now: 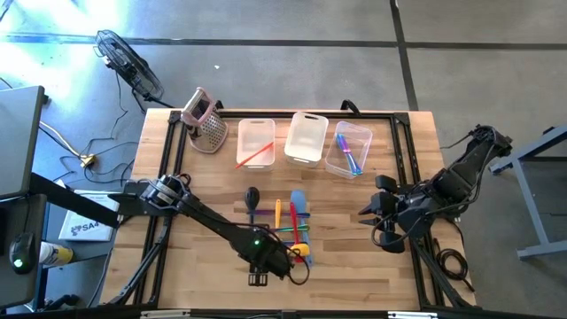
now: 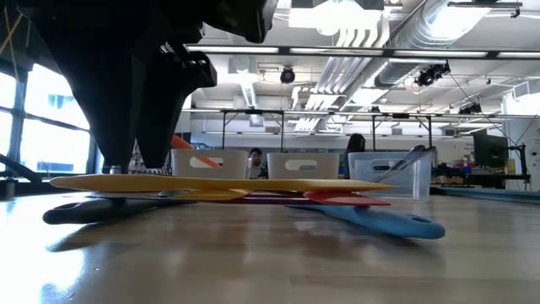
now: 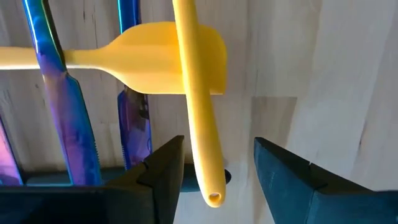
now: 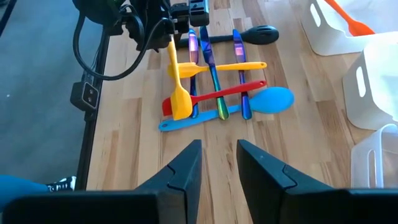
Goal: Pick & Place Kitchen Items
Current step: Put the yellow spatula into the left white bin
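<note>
Several slim utensils lie crossed in a pile (image 1: 292,226) on the wooden table: two yellow spatulas, a red one (image 4: 211,94), a blue spoon (image 4: 273,99), iridescent blue-purple knives (image 3: 68,118) and a dark spoon (image 1: 252,196). My left gripper (image 3: 214,171) is open at the pile's near side. Its fingers stand on either side of the free end (image 3: 211,186) of one yellow spatula's handle (image 3: 196,93); I see no contact. That handle lies over the other yellow spatula's head (image 3: 149,59). My right gripper (image 4: 219,155) is open and empty, to the right of the pile.
Three clear bins stand in a row at the far side. The left one (image 1: 256,142) holds an orange utensil. The middle one (image 1: 306,137) shows nothing inside. The right one (image 1: 348,149) holds blue and purple utensils. A metal grater (image 1: 205,120) with a pink handle stands left of them.
</note>
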